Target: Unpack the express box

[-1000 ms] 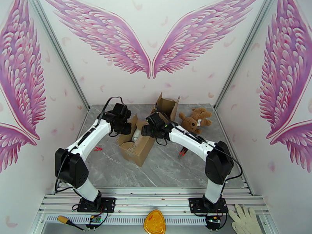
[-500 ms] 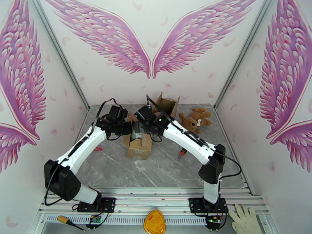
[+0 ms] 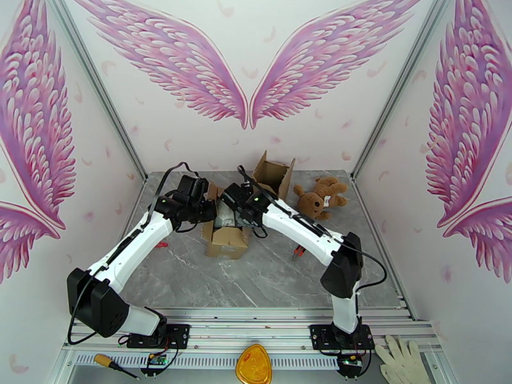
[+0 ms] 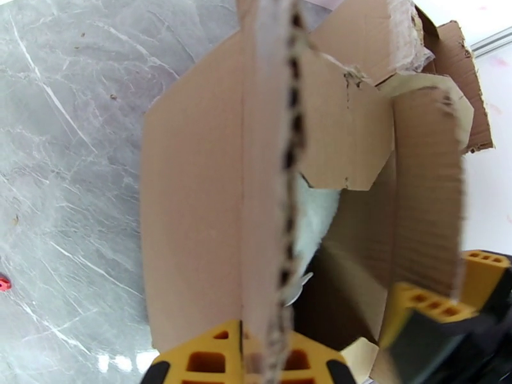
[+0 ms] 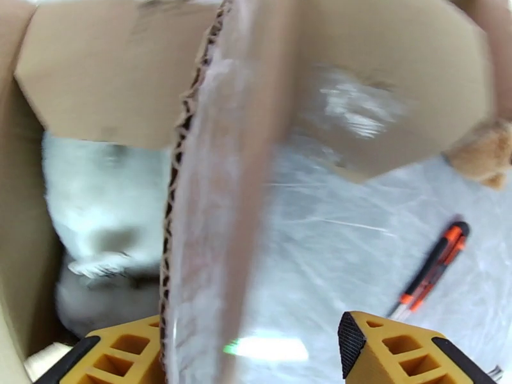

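Note:
The open cardboard express box (image 3: 227,237) stands mid-table with a white soft item (image 4: 317,219) inside it. My left gripper (image 3: 205,211) is shut on the box's left wall, whose corrugated edge (image 4: 281,187) runs up between my yellow fingertips (image 4: 208,360). My right gripper (image 3: 235,209) straddles the box's right wall (image 5: 211,187). It is open, with one finger (image 5: 121,353) inside by the white item (image 5: 109,212) and the other finger (image 5: 390,350) outside, apart from the cardboard.
A brown teddy bear (image 3: 320,194) lies right of the box, and a second open carton (image 3: 275,171) stands behind it. An orange-and-black utility knife (image 3: 299,252) lies on the marble to the right. A small red bit (image 3: 160,243) lies to the left.
The box has swung from a slanted pose to squarer and slightly farther back. My right gripper moved left over the box's right wall and its jaws have narrowed. The left grip held.

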